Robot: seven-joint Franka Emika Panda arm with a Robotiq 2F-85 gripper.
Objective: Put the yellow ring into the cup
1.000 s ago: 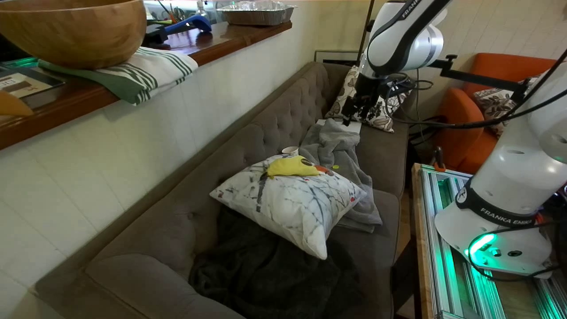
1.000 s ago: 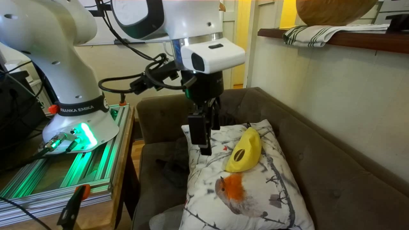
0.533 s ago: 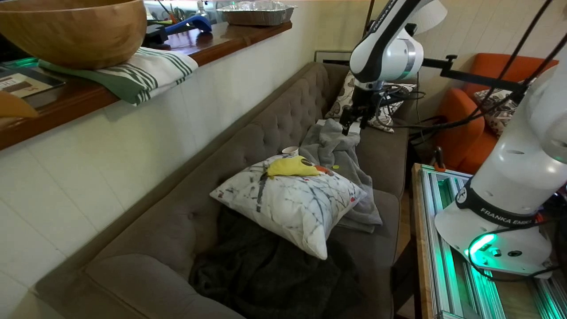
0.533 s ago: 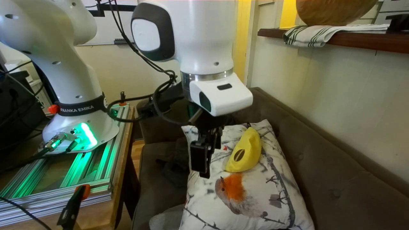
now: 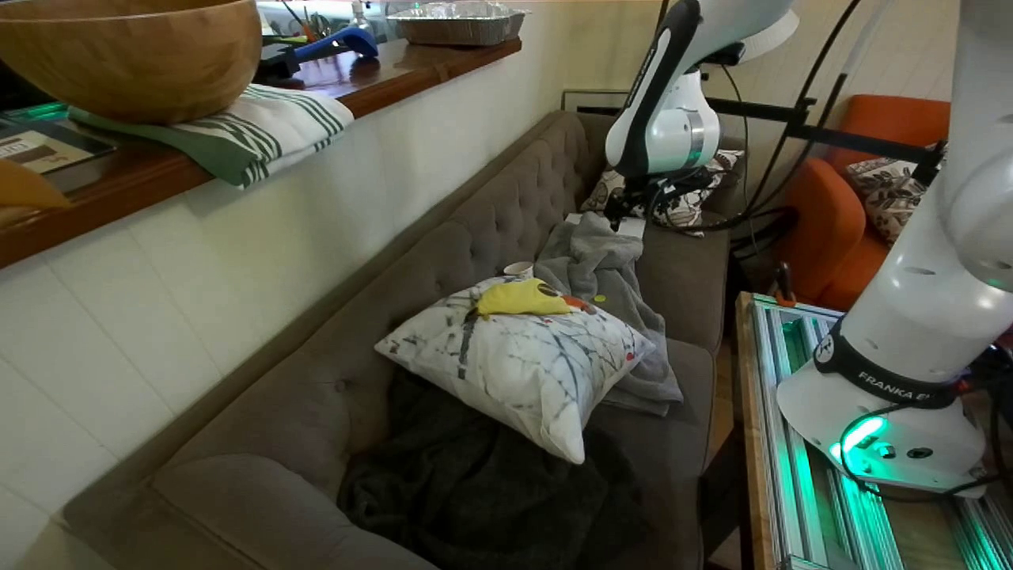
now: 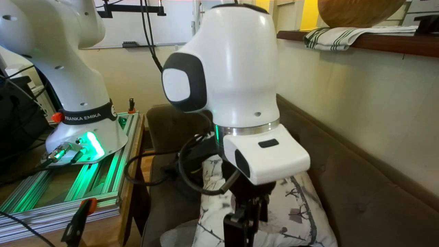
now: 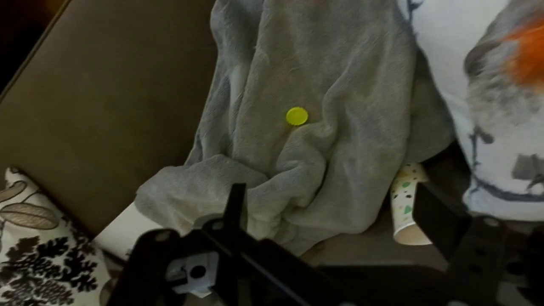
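Observation:
The yellow ring (image 7: 296, 116) looks like a small flat round disc and lies on the grey blanket in the wrist view. It also shows in an exterior view (image 5: 600, 298). The cup (image 7: 402, 199) is paper with green and dark specks, its opening toward the bottom of the wrist view, beside the blanket; one finger covers part of it. Its rim shows behind the pillow in an exterior view (image 5: 518, 269). My gripper (image 7: 329, 187) is open and empty, fingers wide apart, above the sofa, with the ring ahead of the fingertips. It also shows in both exterior views (image 5: 615, 218) (image 6: 244, 223).
A white patterned pillow (image 5: 522, 372) with a yellow banana-shaped pouch (image 5: 522, 298) lies beside the grey blanket (image 7: 361, 127). The sofa backrest (image 5: 443, 253) runs along the wall. A leaf-print pillow (image 7: 38, 250) lies at the far end. A wooden bowl (image 5: 134, 63) stands on the ledge.
The arm has moved down and toward the camera in an exterior view, now hiding the yellow pouch there. The ring, cup and pillow have not moved.

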